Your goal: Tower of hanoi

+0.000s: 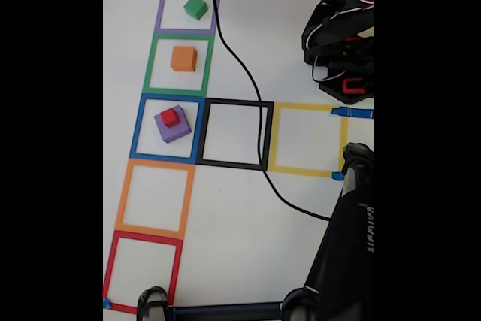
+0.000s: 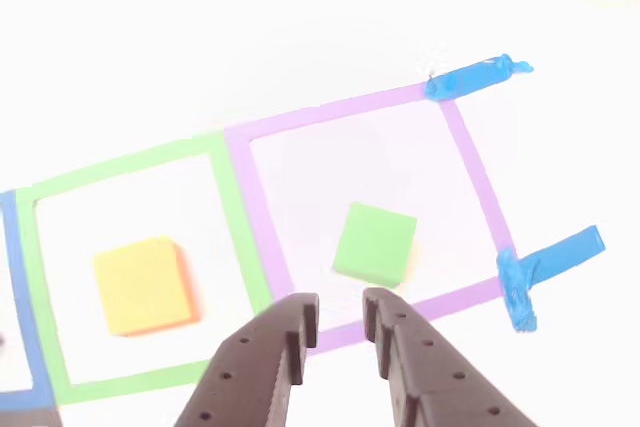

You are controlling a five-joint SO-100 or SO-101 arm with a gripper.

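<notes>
Jaws (image 2: 340, 312) parted, empty, just short of green cube (image 2: 374, 243).

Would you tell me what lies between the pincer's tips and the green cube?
In the other view, just bare white board lies between the pincer and green cube.

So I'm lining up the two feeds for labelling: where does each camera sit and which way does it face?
Fixed view: high above the table, looking down on the taped squares; the green cube, orange cube and red cube atop the purple cube show, with the arm at the top right.
Other view: close behind the tool, facing forward and down at the purple-taped square; its two fingers, slightly parted, enter from the bottom edge.
Shared: the green cube and orange cube.
</notes>
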